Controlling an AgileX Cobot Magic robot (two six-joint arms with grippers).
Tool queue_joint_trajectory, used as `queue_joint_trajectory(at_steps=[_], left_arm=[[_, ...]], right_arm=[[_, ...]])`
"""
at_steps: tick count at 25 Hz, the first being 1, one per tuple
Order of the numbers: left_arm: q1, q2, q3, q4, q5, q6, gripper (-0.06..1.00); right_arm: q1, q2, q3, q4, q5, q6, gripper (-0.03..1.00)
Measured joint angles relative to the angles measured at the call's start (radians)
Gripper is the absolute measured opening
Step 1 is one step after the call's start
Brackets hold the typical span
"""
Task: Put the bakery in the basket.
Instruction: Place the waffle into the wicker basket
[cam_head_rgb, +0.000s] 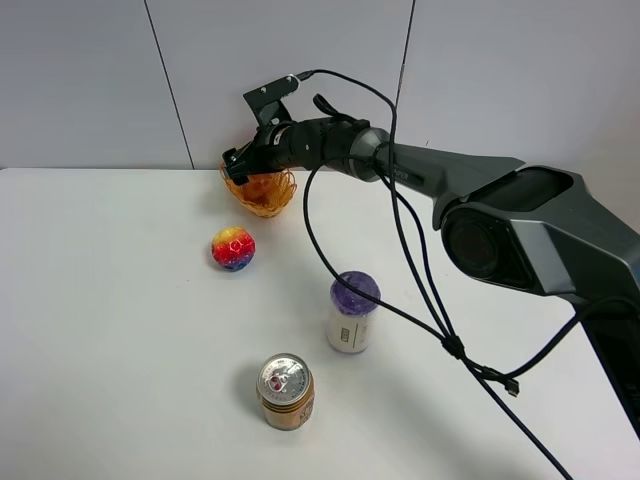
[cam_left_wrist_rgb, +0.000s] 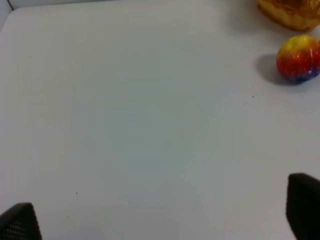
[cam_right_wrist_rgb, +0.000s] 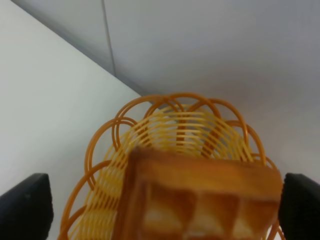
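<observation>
Now, your right gripper stands spread over the far basket with the bakery loose in its mouth, so a skewed retreat could hook the wicker and spill it.

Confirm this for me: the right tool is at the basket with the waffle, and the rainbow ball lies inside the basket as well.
Not right. The rainbow ball lies on the table, apart from the basket, as the exterior high view shows. The rest holds: the right tool is at the basket with the waffle.
</observation>
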Motion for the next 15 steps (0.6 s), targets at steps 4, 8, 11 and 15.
queue_joint_trajectory(at_steps=[4,8,11,15], left_arm=[[0.0,0.0,0.0,0.0,0.0,0.0,1.0],[0.0,0.0,0.0,0.0,0.0,0.0,1.0],[0.0,0.0,0.0,0.0,0.0,0.0,1.0],[0.0,0.0,0.0,0.0,0.0,0.0,1.0]], right_arm=[[0.0,-0.034,0.0,0.0,0.108,0.036,0.89],[0.0,-0.149,0.0,0.0,0.345,0.073,0.89],[0.0,-0.258,-0.001,-0.011,0.522,0.077,0.89],[0.0,-0.367,-0.005,-0.057,0.748,0.078,0.89]])
